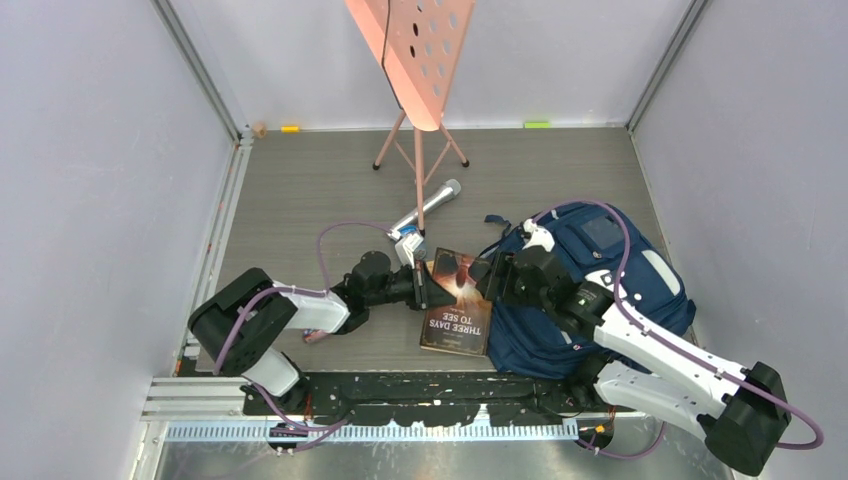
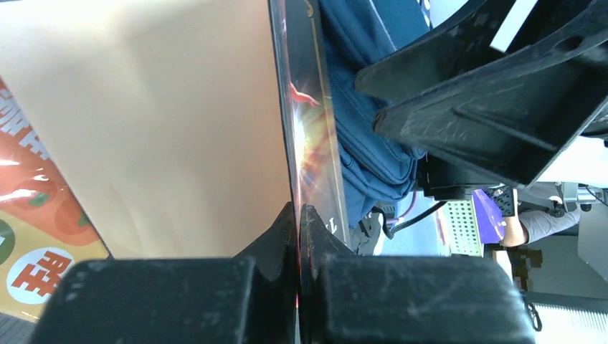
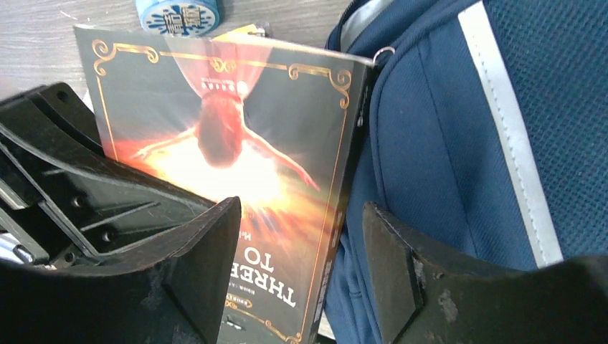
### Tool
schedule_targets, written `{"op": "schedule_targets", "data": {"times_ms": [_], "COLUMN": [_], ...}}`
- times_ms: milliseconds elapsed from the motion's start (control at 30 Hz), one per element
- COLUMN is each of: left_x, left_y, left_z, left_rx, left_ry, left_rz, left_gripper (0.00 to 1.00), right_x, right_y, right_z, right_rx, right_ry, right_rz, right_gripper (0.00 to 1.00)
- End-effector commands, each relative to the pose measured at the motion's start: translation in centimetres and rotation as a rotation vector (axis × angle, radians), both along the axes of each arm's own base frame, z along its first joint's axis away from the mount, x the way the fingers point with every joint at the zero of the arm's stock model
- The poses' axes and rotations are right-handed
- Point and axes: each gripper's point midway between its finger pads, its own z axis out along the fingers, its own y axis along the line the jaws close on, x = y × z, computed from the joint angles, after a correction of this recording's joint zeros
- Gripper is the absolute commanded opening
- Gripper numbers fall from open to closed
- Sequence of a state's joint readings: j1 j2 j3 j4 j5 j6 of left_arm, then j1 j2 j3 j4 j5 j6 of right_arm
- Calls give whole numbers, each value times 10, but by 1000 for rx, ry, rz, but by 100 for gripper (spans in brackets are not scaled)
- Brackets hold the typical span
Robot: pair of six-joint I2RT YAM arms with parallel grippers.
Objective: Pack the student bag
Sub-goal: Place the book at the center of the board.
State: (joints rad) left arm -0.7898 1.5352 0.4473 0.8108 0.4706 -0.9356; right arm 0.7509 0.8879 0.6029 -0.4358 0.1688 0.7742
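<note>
Your left gripper (image 2: 297, 222) is pinched tight on the book (image 3: 236, 143). Your right gripper (image 3: 300, 215) has its jaws apart around the book's edge, not gripping. If both pull, the cover may bend or slip. The student bag (image 1: 600, 260) lies on the surface, touching the book. You can't see inside it.

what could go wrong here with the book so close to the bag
The left gripper pinches only a thin edge of the book, so it could slip or bend. The right gripper has open jaws astride the book's edge right beside the student bag, so closing might catch fabric too. Both grippers crowd the same book and could knock together.
</note>
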Motion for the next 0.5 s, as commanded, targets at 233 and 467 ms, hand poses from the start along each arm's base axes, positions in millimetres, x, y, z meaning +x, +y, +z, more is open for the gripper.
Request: {"op": "schedule_targets", "data": {"times_ms": [233, 467], "left_x": [-6, -6], "left_y": [1, -1], "left_z": [-6, -10], "left_rx": [-8, -13], "left_ry": [-63, -73], "left_rz": [-36, -51], "left_gripper": [0, 0], "right_x": [41, 41], "right_y": [5, 34], "right_z": [-7, -4], "right_rx": [0, 111], "right_ry": [-83, -86], "right_rz": [-25, 103], "right_gripper": [64, 63]}}
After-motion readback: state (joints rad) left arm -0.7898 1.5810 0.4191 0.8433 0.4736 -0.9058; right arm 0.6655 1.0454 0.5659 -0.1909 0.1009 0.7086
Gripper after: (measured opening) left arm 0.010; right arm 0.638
